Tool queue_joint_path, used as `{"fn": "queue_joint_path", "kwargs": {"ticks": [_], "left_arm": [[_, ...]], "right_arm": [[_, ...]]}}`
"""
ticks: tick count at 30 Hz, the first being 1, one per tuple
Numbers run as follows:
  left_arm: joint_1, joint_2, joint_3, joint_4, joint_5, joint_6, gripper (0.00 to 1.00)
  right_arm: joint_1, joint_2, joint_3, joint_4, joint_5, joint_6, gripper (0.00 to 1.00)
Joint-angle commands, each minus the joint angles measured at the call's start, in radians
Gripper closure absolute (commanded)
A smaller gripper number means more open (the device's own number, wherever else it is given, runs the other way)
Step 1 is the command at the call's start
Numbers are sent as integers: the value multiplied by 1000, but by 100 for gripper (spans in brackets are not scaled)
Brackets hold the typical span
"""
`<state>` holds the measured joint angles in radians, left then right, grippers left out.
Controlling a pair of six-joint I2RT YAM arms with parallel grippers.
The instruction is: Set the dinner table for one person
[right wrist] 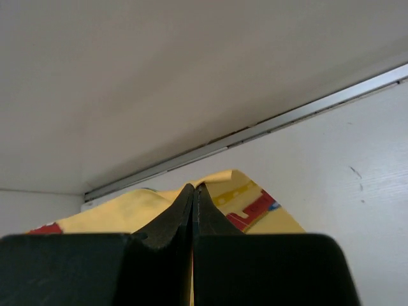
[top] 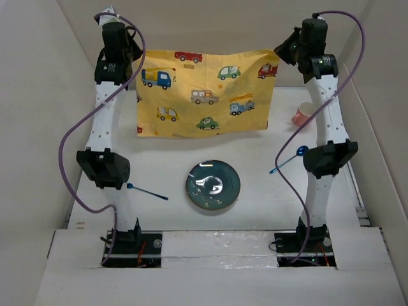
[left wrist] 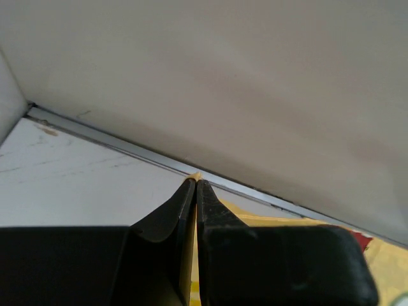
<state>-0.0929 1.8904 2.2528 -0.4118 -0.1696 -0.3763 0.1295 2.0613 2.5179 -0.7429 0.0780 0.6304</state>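
Note:
The yellow placemat [top: 204, 95] printed with cartoon cars is held up by its two far corners over the back of the white dinner table [top: 268, 210]. My left gripper [top: 136, 62] is shut on its far left corner, and yellow cloth [left wrist: 280, 220] shows between and beyond the fingertips [left wrist: 196, 182]. At the far right corner my right gripper [top: 279, 54] is shut on the cloth [right wrist: 255, 204], whose edge curls over the tips [right wrist: 193, 188]. A dark glass plate [top: 213, 185] lies at the table's near middle. One blue utensil [top: 148, 191] lies left of it, another [top: 288, 159] to the right.
A pink cup [top: 302, 115] stands upright at the right, behind the right arm's forearm. White walls close the table in on the left, the back and the right. Purple cables loop beside both arms.

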Motion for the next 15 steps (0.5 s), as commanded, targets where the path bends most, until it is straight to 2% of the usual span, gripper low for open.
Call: {"fn": "queue_joint_path", "kwargs": {"ticks": [1,3,4,6,9,12,13,14,15], "left_arm": [[36,-13,157,30,123,-91,100],[36,-42,137,74,146,-105,100],[36,-112,45,132,151,-121,100],[36,-137,7,154,148,-121,100],[36,-233,-183,225,136,-110,100],[36,-326,-418,277,145,-110,100],[36,-344,-483,294,151,-118,100],[36,-381,-616,304,157,-134,100],[36,-398,-680,312,160,-144,100]], "right_arm": [[-47,-12,205,13,-148,78,100],[-67,-45,126,118,-185,110,100],[-77,-122,54,175,-204,118,100],[-77,-138,12,180,-205,106,100],[-87,-193,-82,178,-237,63,100],[-87,-314,-385,259,-234,52,100],[-87,-354,-609,301,-253,55,100],[-87,-422,-713,385,-256,64,100],[-87,-449,-807,419,-261,75,100]]}}
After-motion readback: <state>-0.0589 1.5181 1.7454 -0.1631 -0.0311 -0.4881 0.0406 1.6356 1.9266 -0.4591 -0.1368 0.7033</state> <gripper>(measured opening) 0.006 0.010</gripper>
